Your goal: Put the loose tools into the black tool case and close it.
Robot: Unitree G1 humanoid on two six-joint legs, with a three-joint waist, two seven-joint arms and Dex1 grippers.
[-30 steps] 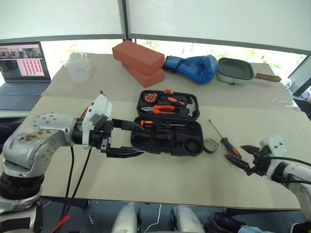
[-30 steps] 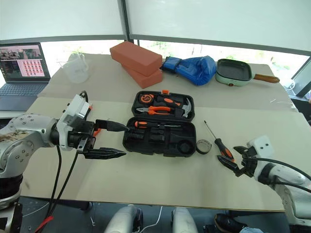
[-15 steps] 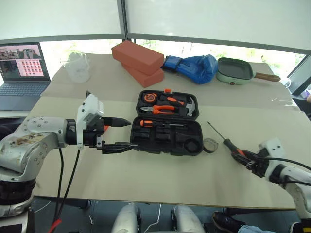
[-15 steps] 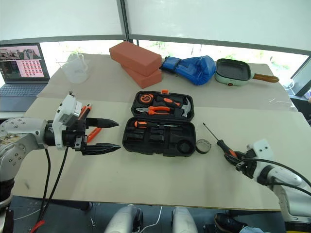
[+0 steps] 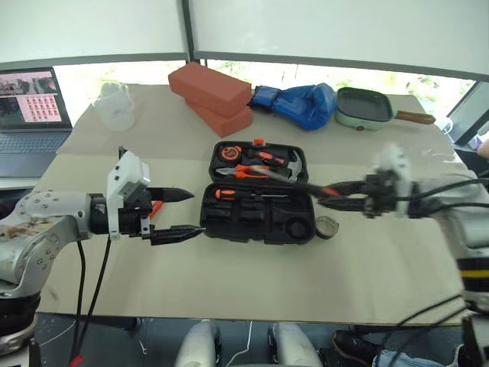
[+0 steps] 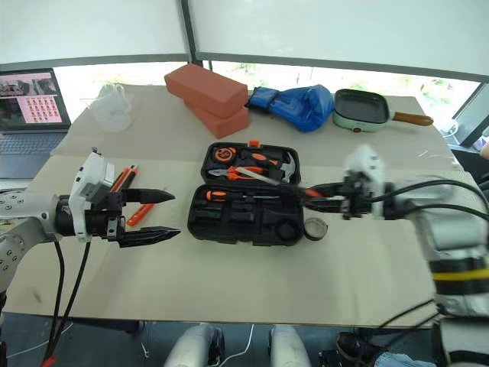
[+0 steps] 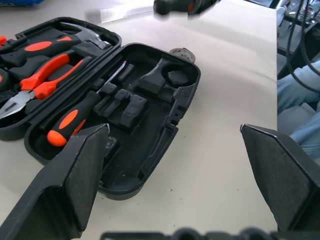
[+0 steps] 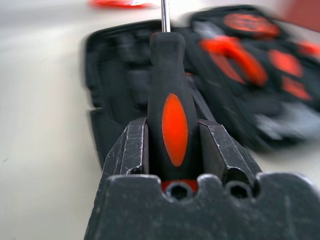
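While the left gripper hangs with its two fingers spread wide and nothing between them, a couple of orange loose tools lie on the table just behind it, on its far side. Just to that gripper's right sits the black tool case, lid thrown back, with one black-and-orange screwdriver already bedded in a recess of the near half and several recesses beside it bare. Over the case's right end, the right gripper is clamped on the handle of a second screwdriver, whose steel shaft reaches ahead of the fingers over the open tray. By my reading, the step in hand is carrying this screwdriver to its slot. Next it wants lowering, shaft lined up with a free long recess, before the fingers let go; the orange tools by the left gripper are yet to be stowed.
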